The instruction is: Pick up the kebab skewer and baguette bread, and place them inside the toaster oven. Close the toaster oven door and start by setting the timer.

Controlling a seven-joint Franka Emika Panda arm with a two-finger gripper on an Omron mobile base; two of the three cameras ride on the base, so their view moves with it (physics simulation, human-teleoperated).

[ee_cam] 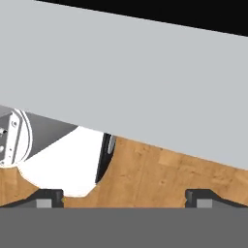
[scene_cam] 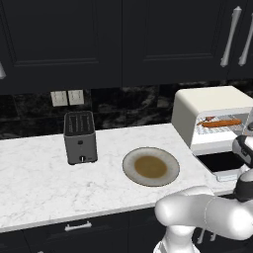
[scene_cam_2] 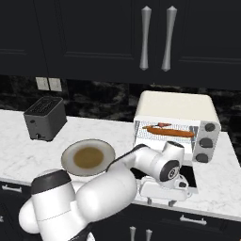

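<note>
The cream toaster oven [scene_cam: 207, 106] [scene_cam_2: 176, 106] stands open at the counter's right end. On its wire rack lies the orange-brown baguette bread [scene_cam: 221, 123] [scene_cam_2: 172, 132], with the thin kebab skewer [scene_cam: 208, 119] [scene_cam_2: 162, 125] just behind it. The toaster oven door [scene_cam: 221, 161] [scene_cam_2: 189, 175] is folded down flat over the counter. My gripper [scene_cam_2: 161, 200] [ee_cam: 125, 198] hangs at the door's front edge, by the counter edge. It is open and holds nothing. In the hand view its fingertips [ee_cam: 48, 197] stand wide apart under a broad pale grey surface [ee_cam: 145, 82].
An empty plate [scene_cam: 129, 174] [scene_cam_2: 68, 164] with a brown centre sits mid-counter, left of the oven. A dark-grey slot toaster [scene_cam: 80, 137] [scene_cam_2: 44, 118] stands further left. Dark cabinets hang above. The oven's knobs [scene_cam_2: 206, 141] are on its right panel. Wooden floor [ee_cam: 160, 179] shows below.
</note>
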